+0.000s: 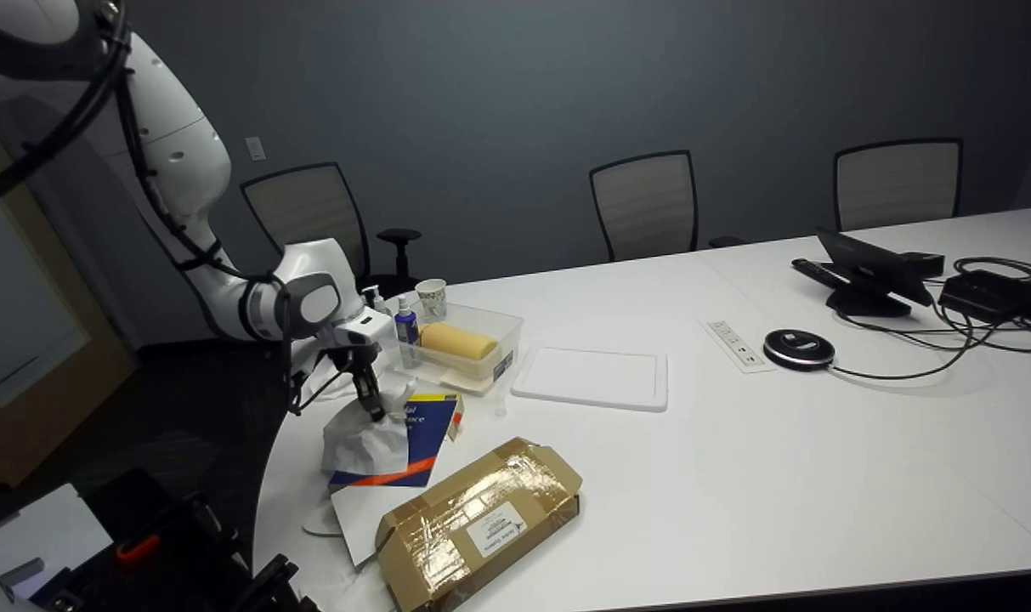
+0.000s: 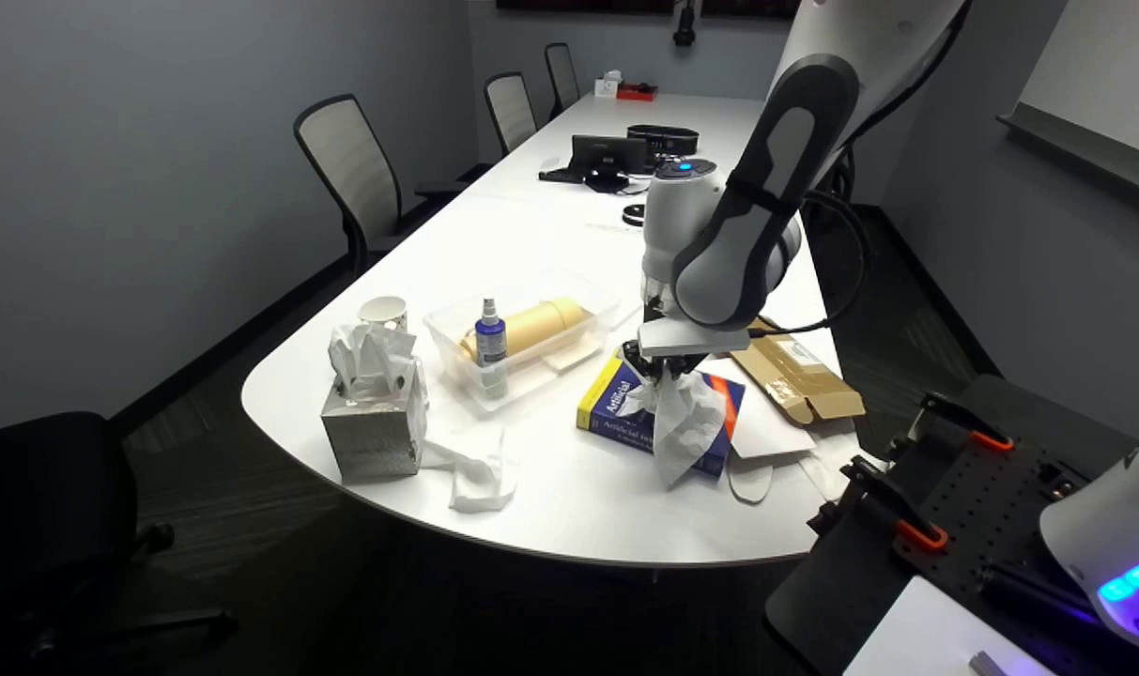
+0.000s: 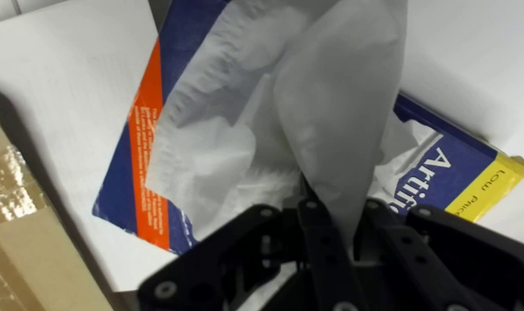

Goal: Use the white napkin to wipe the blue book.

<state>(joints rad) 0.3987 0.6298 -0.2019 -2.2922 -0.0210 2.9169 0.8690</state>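
The blue book (image 1: 434, 425) lies flat near the table's rounded end. It has an orange strip and a yellow band, and also shows in an exterior view (image 2: 616, 390) and the wrist view (image 3: 121, 160). The wrinkled white napkin (image 1: 366, 446) covers the middle of its cover. In an exterior view the napkin (image 2: 689, 418) hangs over the book's side. In the wrist view the napkin (image 3: 339, 95) is pinched between the fingers. My gripper (image 3: 340, 207) is shut on it just above the book, as both exterior views (image 1: 374, 410) (image 2: 663, 366) show. The fingertips are partly hidden by napkin folds.
A tan cardboard box (image 1: 481, 518) and a white sheet (image 1: 355, 514) lie beside the book. A clear bin (image 2: 531, 366) holds a yellow cylinder and a spray bottle (image 2: 490, 338). A tissue box (image 2: 372, 437), loose tissue (image 2: 483, 474), paper cup (image 2: 384, 312) and flat white rectangle (image 1: 591, 378) are nearby.
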